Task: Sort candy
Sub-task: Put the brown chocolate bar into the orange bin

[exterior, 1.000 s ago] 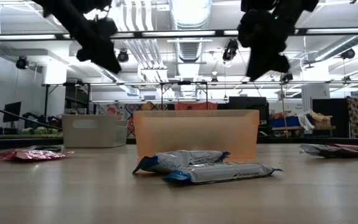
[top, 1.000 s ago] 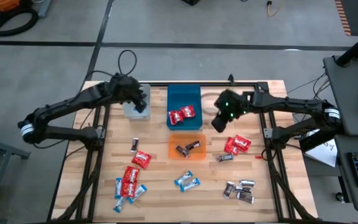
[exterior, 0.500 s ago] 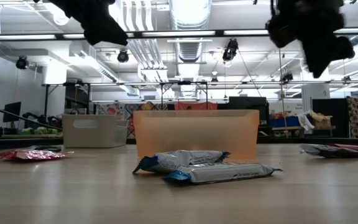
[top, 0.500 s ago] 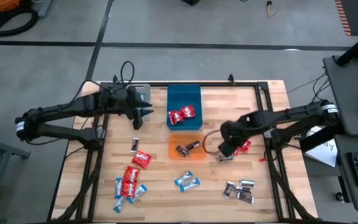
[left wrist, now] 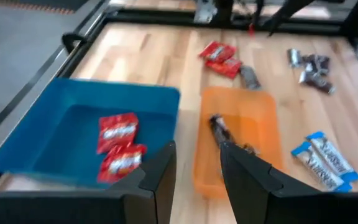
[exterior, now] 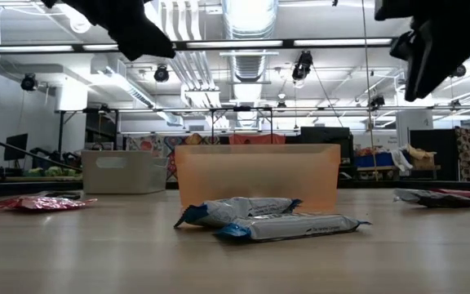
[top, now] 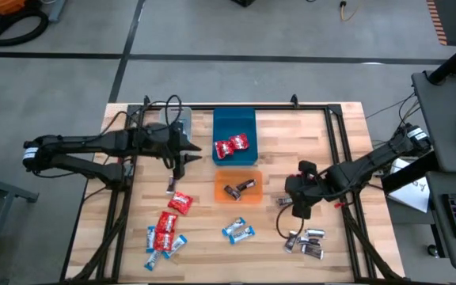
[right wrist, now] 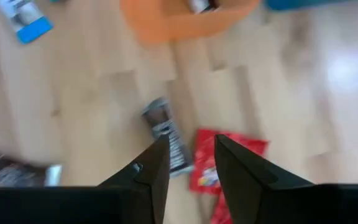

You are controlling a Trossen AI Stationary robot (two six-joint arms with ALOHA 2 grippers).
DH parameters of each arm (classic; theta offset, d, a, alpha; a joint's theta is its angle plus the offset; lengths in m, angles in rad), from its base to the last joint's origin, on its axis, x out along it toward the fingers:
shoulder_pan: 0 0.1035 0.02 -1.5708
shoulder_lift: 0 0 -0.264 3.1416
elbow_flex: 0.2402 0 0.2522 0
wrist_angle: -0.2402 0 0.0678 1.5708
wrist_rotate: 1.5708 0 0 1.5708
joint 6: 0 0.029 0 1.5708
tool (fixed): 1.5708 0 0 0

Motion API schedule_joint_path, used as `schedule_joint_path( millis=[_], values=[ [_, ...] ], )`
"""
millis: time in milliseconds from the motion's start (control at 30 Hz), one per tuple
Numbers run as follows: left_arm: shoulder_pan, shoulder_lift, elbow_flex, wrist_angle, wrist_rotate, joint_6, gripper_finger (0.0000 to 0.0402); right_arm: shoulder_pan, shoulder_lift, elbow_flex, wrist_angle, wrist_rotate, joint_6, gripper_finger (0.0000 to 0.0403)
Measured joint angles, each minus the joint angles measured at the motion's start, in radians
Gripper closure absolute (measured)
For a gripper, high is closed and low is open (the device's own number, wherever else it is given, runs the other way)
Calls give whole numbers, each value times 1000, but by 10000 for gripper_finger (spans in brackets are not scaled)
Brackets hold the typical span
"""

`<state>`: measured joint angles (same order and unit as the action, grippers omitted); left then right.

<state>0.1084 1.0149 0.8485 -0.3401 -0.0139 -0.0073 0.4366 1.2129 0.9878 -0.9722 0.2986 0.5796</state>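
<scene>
- The orange bin (top: 238,187) sits in the middle of the table (top: 204,237), with dark candies (top: 239,188) inside.
- The left gripper (top: 182,156) hangs left of the orange bin, fingers a little apart, holding nothing.
- The right gripper (top: 301,207) hangs right of it, fingers a little apart and empty, over a dark candy (right wrist: 164,134) and red candies (right wrist: 217,168).
- Blue-and-white candies (top: 238,230) lie just in front of the orange bin.

Table (top: 347,253): pale wood planks, matt, visible grain, dark metal frame rails. Orange bin (top: 238,175), blue bin (top: 234,125), clear bin (exterior: 125,171): smooth plastic, the orange and clear ones translucent. Candy (exterior: 272,220): crinkled glossy film wrappers; the dark ones (top: 307,241) have silvery foil ends. Left gripper (left wrist: 196,174) and right gripper (right wrist: 190,169): matt black plastic fingers.
</scene>
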Motion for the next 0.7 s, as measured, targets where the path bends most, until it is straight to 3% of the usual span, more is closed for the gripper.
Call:
schedule_joint_path(
  millis=[200, 700],
  values=[
    [-44, 4, -112, 116, 0, -41, 292, -3, 0, 0, 55, 115, -5, 257],
    [-135, -7, -196, 301, 0, -84, 292, -2, 0, 0, 190, 61, 55, 243]
  ],
)
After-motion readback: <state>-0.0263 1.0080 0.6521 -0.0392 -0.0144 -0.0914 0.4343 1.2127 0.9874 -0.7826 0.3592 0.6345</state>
